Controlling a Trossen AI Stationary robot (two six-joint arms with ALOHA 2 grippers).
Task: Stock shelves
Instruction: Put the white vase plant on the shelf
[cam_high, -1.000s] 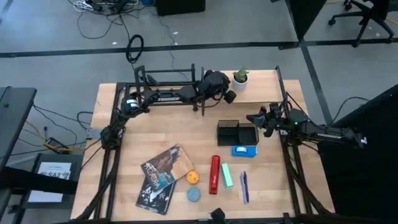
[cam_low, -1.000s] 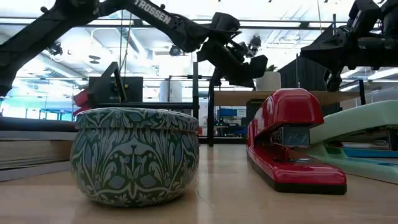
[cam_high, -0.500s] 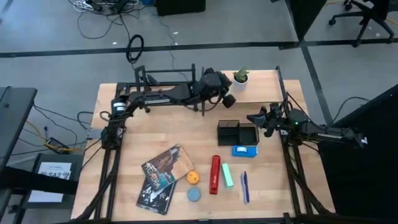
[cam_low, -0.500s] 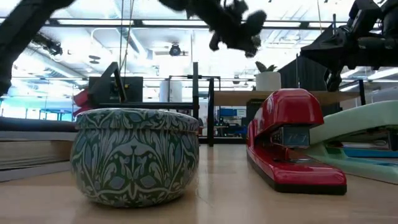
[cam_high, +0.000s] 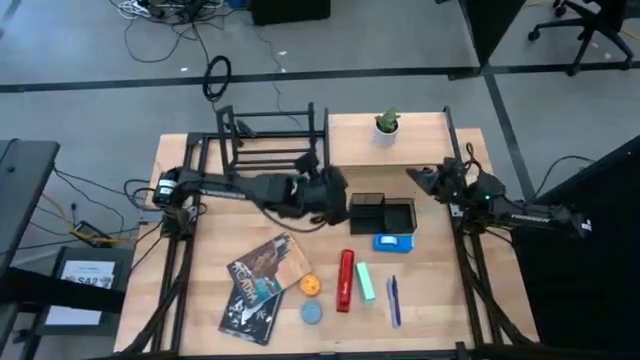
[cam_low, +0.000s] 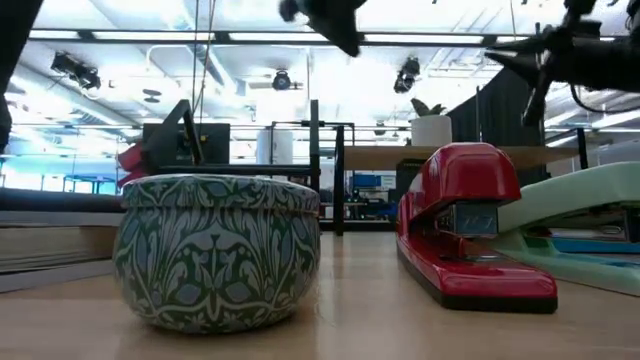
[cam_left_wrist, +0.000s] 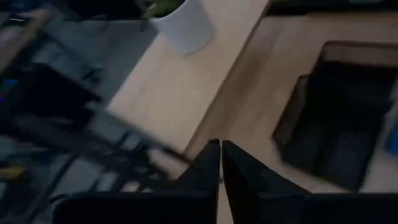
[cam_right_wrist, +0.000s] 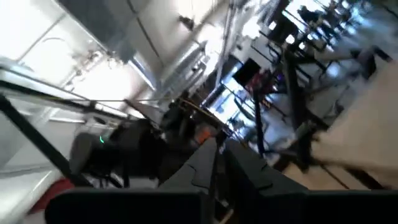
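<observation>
Left hand (cam_high: 335, 192) withdrawn from white pot (cam_high: 386, 131) | beside black mesh organizer (cam_high: 382, 213)

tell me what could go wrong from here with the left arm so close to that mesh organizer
1. The left gripper, fingers shut, sits right beside the black mesh organizer; a sideways sweep could shove it into the blue item next to it.
2. The black tube rack stands just behind the left arm, so lifting backward could clip its bars.
3. The small potted plant on the wooden shelf looks light and might topple if bumped.
</observation>
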